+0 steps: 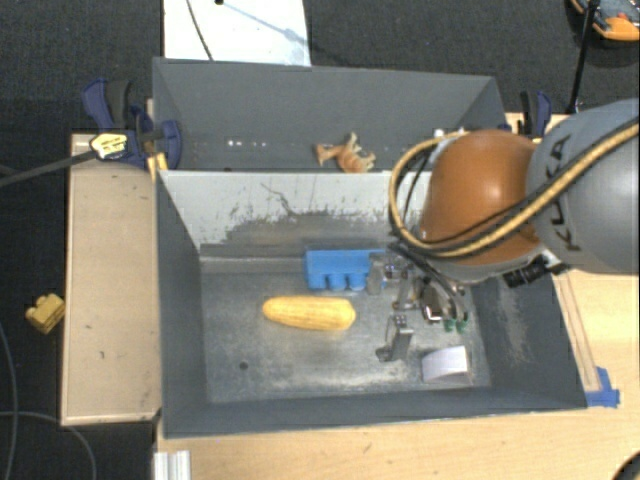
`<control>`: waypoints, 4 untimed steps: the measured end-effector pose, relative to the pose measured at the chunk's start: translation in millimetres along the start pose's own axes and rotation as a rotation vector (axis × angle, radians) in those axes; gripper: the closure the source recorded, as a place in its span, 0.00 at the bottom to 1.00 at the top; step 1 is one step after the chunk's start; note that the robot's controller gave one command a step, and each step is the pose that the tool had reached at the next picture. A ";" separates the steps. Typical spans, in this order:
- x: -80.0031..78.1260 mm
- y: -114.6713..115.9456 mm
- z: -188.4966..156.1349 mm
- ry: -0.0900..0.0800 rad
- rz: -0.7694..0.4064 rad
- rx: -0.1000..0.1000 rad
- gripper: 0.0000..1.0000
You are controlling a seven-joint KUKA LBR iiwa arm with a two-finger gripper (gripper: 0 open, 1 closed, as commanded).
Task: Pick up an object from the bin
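The gripper is low over the bin floor's right part, between the corn to its left and a small white piece just near-right. It holds nothing; whether the fingers are spread I cannot tell. This looks like the approach step. Next it must settle over one thing and close. The white piece lies close to the near wall; the corn has open floor around it.

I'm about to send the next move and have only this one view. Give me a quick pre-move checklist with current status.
1. Gripper down inside the bin, right of centre: ok.
2. Grasp state: cannot tell.
3. Gripper lined up over a thing: not ok; the white piece lies just to its right.
4. Corn cob lies loose, apart from the gripper: ok.
5. Blue block sits by the back wall, apart from the cob: ok.
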State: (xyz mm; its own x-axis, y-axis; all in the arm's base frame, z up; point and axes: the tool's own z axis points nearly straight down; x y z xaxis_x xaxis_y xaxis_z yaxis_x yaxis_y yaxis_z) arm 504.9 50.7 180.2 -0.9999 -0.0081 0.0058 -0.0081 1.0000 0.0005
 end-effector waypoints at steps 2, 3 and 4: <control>-27.8 38.7 61.0 -0.014 -0.017 -0.001 0.00; -31.8 55.4 71.9 -0.004 -0.009 0.000 0.00; -39.3 60.2 58.5 -0.012 -0.032 -0.001 0.00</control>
State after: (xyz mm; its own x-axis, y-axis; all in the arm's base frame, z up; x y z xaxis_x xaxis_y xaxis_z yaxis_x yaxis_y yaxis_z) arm 543.4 111.2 121.5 -0.9992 -0.0401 -0.0060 -0.0401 0.9992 0.0011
